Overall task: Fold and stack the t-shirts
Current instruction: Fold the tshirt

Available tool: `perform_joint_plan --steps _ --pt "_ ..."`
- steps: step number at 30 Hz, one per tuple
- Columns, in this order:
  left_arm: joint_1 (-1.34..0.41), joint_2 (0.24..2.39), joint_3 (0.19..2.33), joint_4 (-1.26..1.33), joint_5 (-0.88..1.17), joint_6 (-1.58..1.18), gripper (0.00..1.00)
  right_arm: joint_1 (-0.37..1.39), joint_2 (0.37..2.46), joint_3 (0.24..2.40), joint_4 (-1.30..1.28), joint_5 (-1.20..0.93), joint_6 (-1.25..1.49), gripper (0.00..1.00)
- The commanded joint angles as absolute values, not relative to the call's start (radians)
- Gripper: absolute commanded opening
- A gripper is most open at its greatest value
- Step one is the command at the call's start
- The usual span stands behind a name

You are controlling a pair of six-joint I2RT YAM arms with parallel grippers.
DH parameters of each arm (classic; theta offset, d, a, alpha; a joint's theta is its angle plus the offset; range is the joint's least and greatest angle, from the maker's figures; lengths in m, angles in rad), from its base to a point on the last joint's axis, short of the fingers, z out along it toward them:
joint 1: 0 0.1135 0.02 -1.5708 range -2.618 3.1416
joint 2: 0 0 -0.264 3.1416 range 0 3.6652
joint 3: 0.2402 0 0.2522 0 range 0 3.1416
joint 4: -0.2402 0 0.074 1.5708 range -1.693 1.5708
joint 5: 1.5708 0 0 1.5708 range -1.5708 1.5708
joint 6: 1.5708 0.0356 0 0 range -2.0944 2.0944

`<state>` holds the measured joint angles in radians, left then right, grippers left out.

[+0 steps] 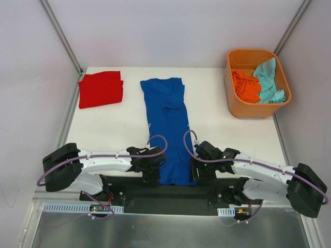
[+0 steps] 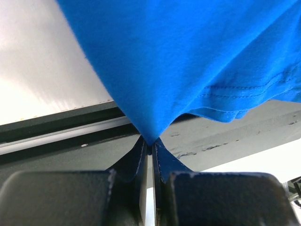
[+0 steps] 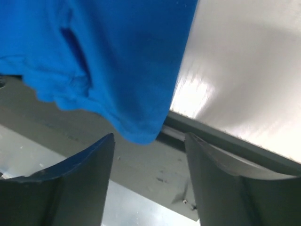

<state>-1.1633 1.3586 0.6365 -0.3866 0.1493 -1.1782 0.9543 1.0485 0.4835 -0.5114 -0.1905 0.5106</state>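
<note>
A royal-blue t-shirt (image 1: 169, 126) lies folded into a long strip down the middle of the table, its near end hanging over the front edge. My left gripper (image 1: 155, 168) is shut on the near left corner of the blue t-shirt (image 2: 188, 61). My right gripper (image 1: 193, 169) is open at the near right corner; the blue cloth (image 3: 108, 66) hangs just above its spread fingers (image 3: 75, 183) without being pinched. A folded red t-shirt (image 1: 101, 89) lies at the back left. An orange t-shirt (image 1: 246, 85) and a teal one (image 1: 267, 78) are crumpled in the tub.
A rigid orange plastic tub (image 1: 257, 110) stands at the back right of the table. A dark metal rail (image 1: 170, 195) runs along the table's near edge under both grippers. Frame posts rise at the back corners.
</note>
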Motion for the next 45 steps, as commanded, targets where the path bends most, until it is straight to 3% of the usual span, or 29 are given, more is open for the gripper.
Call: perform_joint_plan --steps 1,3,6,9,16,23,34,45 --pt "-1.164 1.315 0.606 -0.396 0.172 -1.219 0.00 0.991 1.132 0.472 -0.385 -0.186 0.555 0.61" --pt "-1.167 1.305 0.598 -0.396 0.178 -1.227 0.00 1.002 1.172 0.476 -0.374 -0.190 0.560 0.53" --pt "-1.170 1.284 0.586 -0.397 0.189 -1.236 0.00 1.025 1.184 0.497 -0.396 -0.184 0.560 0.25" --pt "-1.183 1.229 0.560 -0.396 0.206 -1.256 0.00 1.071 1.126 0.529 -0.483 -0.131 0.568 0.10" --pt "-1.183 1.132 0.590 -0.402 0.172 -1.220 0.00 1.100 1.029 0.679 -0.682 0.030 0.482 0.11" --pt "-0.945 1.127 0.741 -0.457 0.120 -1.054 0.00 0.994 1.153 0.897 -0.727 0.158 0.335 0.10" --pt "-0.638 1.340 1.057 -0.468 0.110 -0.833 0.00 0.717 1.458 1.247 -0.601 0.002 0.141 0.09" --pt "-0.496 1.609 1.293 -0.471 0.127 -0.723 0.00 0.562 1.729 1.491 -0.598 -0.133 0.092 0.10"
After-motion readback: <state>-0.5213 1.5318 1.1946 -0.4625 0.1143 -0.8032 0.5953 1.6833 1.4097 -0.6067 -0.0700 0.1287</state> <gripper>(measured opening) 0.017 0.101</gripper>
